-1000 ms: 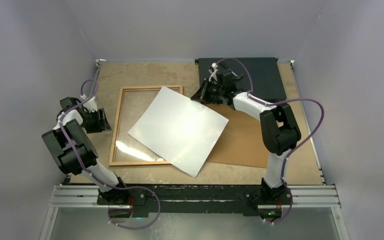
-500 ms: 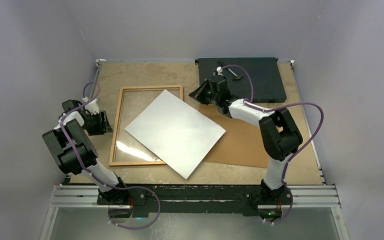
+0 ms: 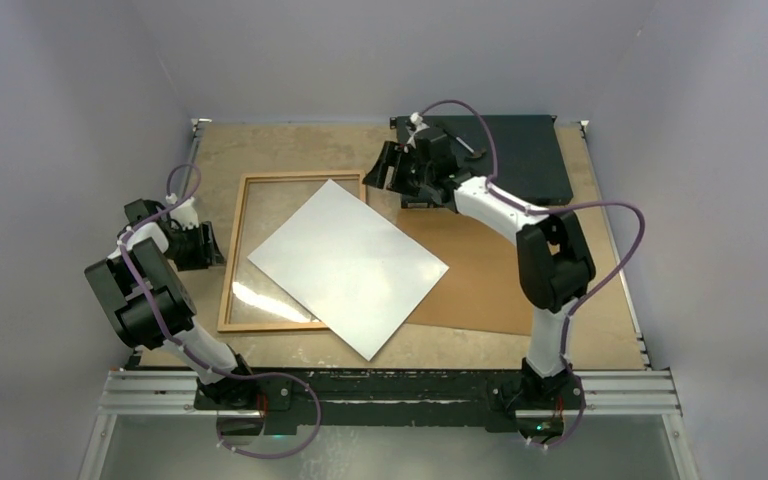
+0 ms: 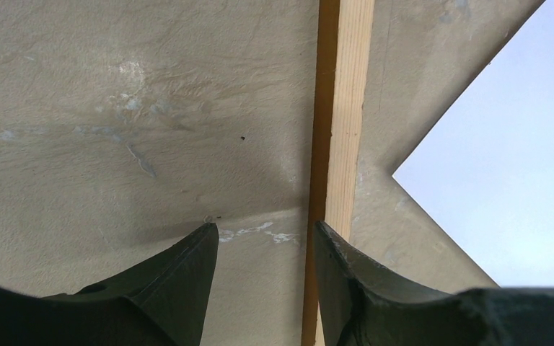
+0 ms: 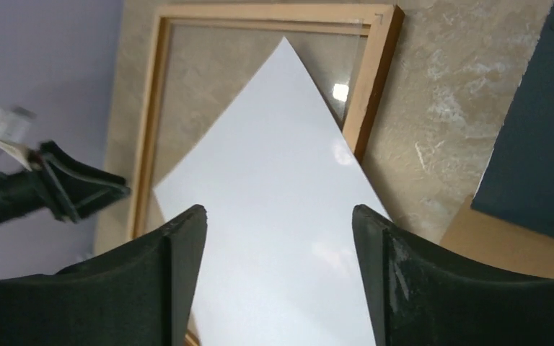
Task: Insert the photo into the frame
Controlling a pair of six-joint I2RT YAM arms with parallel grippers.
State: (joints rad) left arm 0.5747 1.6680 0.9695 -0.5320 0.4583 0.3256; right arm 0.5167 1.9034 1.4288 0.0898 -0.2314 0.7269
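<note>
While photo (image 3: 348, 265) lies askew on frame (image 3: 231, 262), tan tabletop (image 3: 290, 145): left pincer (image 4: 263, 231), right pincer (image 5: 279, 213) parted.

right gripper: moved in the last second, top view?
Yes. The right gripper has shifted slightly away from the arm bases, ending close to the far right corner of the frame.

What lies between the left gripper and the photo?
The left rail of the frame and a strip of its clear pane lie between the left gripper and the photo; the left wrist view shows it best.
</note>
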